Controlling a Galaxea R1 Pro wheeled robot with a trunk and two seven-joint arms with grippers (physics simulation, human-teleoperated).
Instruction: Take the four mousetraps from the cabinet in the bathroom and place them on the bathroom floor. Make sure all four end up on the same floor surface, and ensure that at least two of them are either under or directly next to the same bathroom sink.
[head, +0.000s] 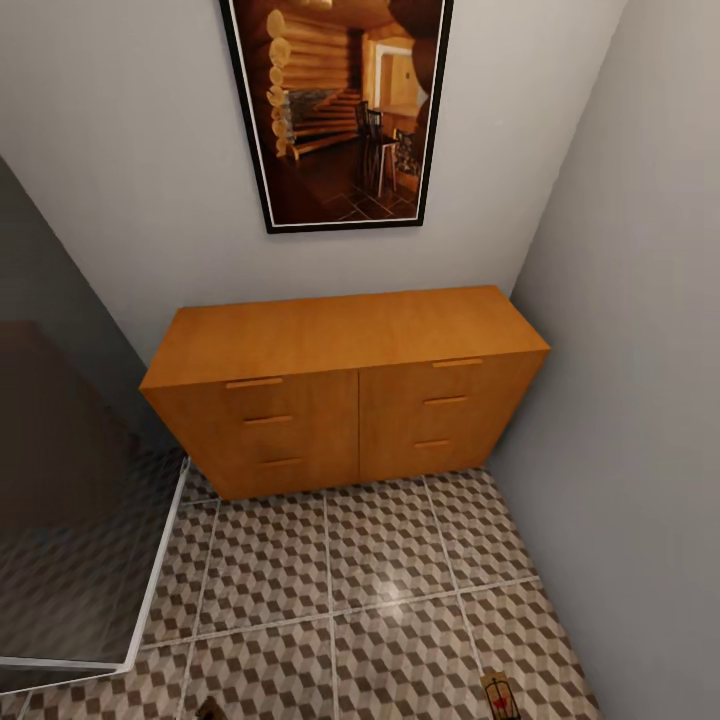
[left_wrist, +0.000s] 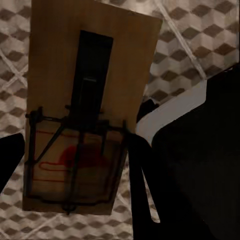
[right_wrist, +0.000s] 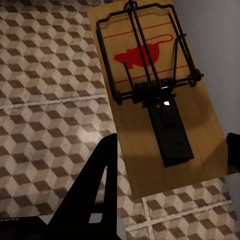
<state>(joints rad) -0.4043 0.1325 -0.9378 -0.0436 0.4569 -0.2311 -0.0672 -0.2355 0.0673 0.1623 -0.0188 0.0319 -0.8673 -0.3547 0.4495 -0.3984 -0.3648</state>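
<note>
Two mousetraps counted: one mousetrap (left_wrist: 82, 110) pinched in left end effector (left_wrist: 75, 150), another mousetrap (right_wrist: 155, 95) pinched in right end effector (right_wrist: 172, 155), both above bathroom floor (head: 380, 560). One cabinet (head: 340, 380), six drawers closed.

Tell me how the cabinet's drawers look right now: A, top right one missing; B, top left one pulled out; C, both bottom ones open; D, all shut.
D: in the head view every drawer front on the cabinet sits flush, with no gap showing.

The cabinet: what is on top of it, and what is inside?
The cabinet has a bare smooth top; a framed picture hangs above. Its drawers are all shut, so the inside is hidden.
</note>
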